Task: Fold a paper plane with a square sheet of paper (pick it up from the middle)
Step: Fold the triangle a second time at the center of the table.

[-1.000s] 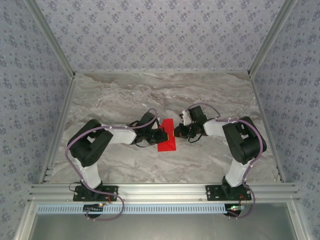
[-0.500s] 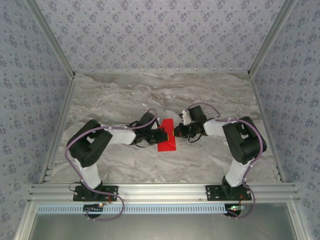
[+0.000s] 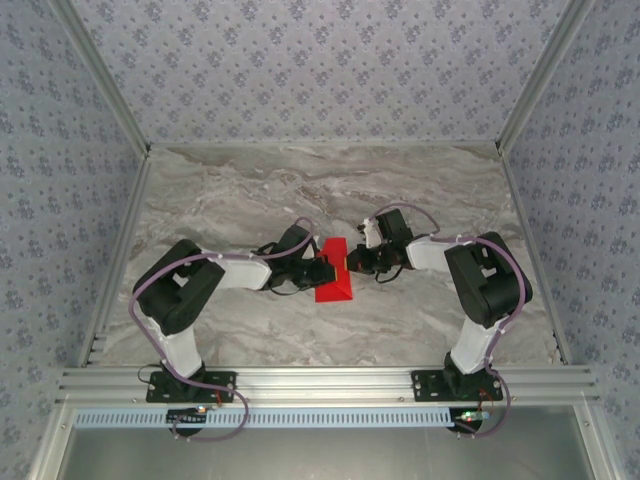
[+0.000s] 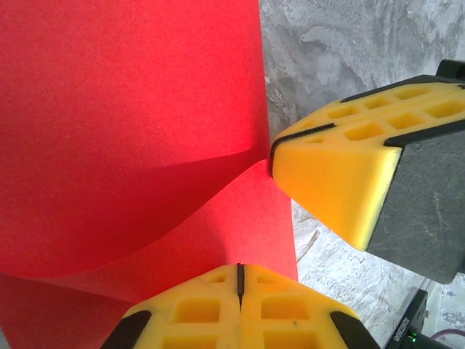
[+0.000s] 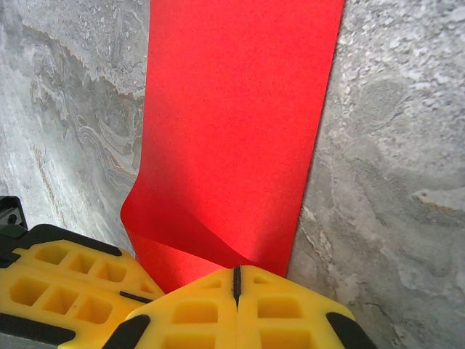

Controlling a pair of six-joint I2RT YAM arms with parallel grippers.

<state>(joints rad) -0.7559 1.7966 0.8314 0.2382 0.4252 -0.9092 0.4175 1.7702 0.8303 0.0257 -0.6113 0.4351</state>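
Two claws are meeting at mid-table: we are seeing the left gripper (image 3: 321,268) and right gripper (image 3: 351,264), jaws together, clamping the square sheet of paper (image 3: 335,288) from 9 and 3 o'clock. The folded red strip is lying on the marble table (image 3: 250,190), long axis running 12 to 6, both arms equally near.
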